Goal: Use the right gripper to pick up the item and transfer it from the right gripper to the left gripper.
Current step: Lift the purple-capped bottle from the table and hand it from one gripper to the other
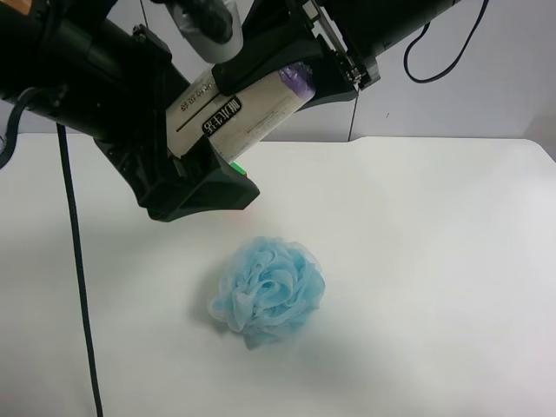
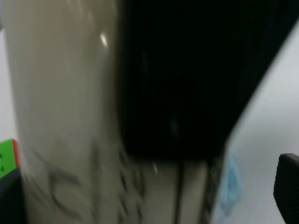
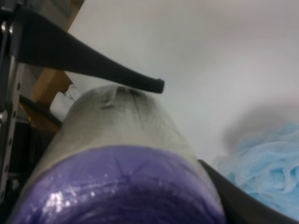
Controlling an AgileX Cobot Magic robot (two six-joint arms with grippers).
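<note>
The item [image 1: 241, 109], a roll with a white printed label and a purple end, hangs tilted in the air above the table. My right gripper [image 1: 295, 76], on the arm at the exterior high view's right, is shut on its purple end. The right wrist view shows that end [image 3: 117, 186] close up between the two black fingers [image 3: 103, 70]. My left gripper [image 1: 207, 169], on the bulky black arm at the exterior high view's left, is open around the roll's lower end. In the left wrist view the blurred label [image 2: 65, 140] fills the left part of the frame and one fingertip [image 2: 288, 186] stands apart from it.
A fluffy light-blue bath pouf [image 1: 269, 291] lies on the white table [image 1: 434, 261] below the grippers, and also shows in the right wrist view [image 3: 266, 163]. A multicoloured puzzle cube [image 1: 239, 168] is mostly hidden behind my left gripper; its green face shows in the left wrist view [image 2: 6, 157].
</note>
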